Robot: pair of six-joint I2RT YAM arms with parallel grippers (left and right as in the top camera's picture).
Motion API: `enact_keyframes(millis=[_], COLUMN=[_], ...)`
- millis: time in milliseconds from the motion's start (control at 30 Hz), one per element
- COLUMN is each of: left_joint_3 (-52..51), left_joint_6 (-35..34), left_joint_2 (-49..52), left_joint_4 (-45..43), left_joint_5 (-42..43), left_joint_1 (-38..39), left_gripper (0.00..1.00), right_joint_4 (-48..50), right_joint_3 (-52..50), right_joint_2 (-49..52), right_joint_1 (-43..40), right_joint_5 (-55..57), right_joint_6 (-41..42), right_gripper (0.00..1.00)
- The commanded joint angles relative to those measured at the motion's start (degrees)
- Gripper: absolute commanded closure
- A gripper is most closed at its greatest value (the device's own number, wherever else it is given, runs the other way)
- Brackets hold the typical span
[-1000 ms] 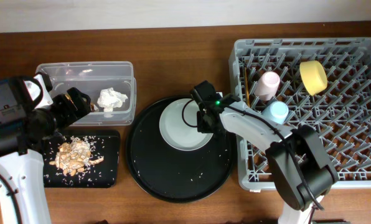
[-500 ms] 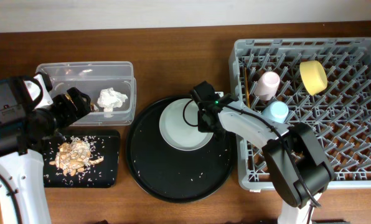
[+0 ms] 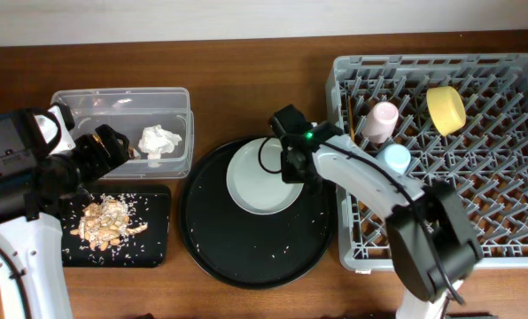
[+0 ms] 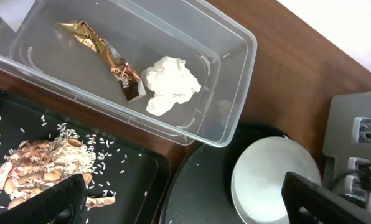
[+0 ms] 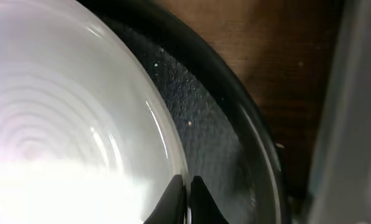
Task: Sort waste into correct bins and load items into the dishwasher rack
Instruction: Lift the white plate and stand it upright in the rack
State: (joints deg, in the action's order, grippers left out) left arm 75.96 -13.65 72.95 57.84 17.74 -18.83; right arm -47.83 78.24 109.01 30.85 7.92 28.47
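Observation:
The pale light-blue plate [image 3: 257, 182] lies on the large round black tray [image 3: 246, 248]. My right gripper [image 3: 292, 167] is shut on the plate's right rim; in the right wrist view its fingertips [image 5: 185, 190] pinch the plate's edge [image 5: 79, 124]. My left gripper [image 3: 104, 151] is open and empty, held above the table near the clear tub and the flat black tray. The clear tub [image 3: 87, 102] holds the white tissue [image 3: 160, 140] and the gold wrapper [image 4: 104, 56]. Food scraps [image 3: 104, 221] lie on the flat black tray [image 3: 153, 244]. The pink cup [image 3: 381, 120], blue cup [image 3: 392, 159] and yellow bowl [image 3: 446, 108] sit in the grey rack [image 3: 477, 230].
Chopsticks [image 3: 350, 120] lie along the rack's left side. Rice grains are scattered on the round tray and the flat tray. The rack's left wall stands close to the right of my right gripper. Bare wooden table lies behind the round tray.
My right arm has shifted slightly, its wrist moving a little toward the back while gripping the plate's rim. The plate has hardly moved. The left arm has not moved.

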Motion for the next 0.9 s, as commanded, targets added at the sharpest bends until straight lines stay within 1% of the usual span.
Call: enact_keyframes(millis=[0,67,200,267,367,433,500,533,600,667,800,867], left_joint_3=[0.2,0.2,0.2,0.2,0.2,0.2,0.2,0.2,0.2,0.2,0.2,0.2], left_joint_6=[0.5,0.5,0.5,0.5,0.5,0.5,0.5,0.5,0.5,0.5,0.5,0.5], left_joint_2=[-0.6,-0.6,-0.6,-0.6,-0.6,-0.6,-0.6,-0.6,-0.6,-0.6,-0.6,-0.6], left_joint_4=[-0.1,-0.1,-0.1,-0.1,-0.1,-0.1,-0.1,-0.1,-0.1,-0.1,-0.1,-0.1], left_joint_5=[0.0,0.0,0.0,0.0,0.0,0.0,0.0,0.0,0.0,0.0,0.0,0.0], left_joint_1=[-0.1,-0.1,-0.1,-0.1,-0.1,-0.1,-0.1,-0.1,-0.1,-0.1,-0.1,-0.1], left_gripper=[0.01,0.01,0.01,0.01,0.01,0.01,0.01,0.01,0.01,0.01,0.01,0.01], right_joint_4=[-1.8,-3.9,-6.9,-7.5,-9.2,-10.1,-10.1,-10.1,-10.1,-10.0,-7.7,-6.3], right_joint_3=[1.7,2.8,5.4,5.4,5.4,5.4,5.4,5.4,5.4,5.4,5.4,5.4], right_joint_2=[-7.7,-13.2,-23.8,-30.9,-37.8,-39.5,-39.1,-38.7,-37.8,-36.3,-31.8,-27.1], right_joint_1=[0.2,0.2,0.2,0.2,0.2,0.2,-0.2,-1.5,-7.0,-16.1,-26.5,-30.2], right_joint_5=[1.0,4.6,12.0,18.9,33.8,43.9,49.3,50.0,50.0,49.4,42.9,41.3], right_joint_6=[-6.3,-7.5,-16.9,-23.8,-30.3,-34.0,-39.9,-41.8,-43.1,-43.0,-43.1,-43.1], right_gripper=[0.96,0.96,0.96,0.96,0.96,0.96,0.95,0.96,0.96,0.96,0.96,0.96])
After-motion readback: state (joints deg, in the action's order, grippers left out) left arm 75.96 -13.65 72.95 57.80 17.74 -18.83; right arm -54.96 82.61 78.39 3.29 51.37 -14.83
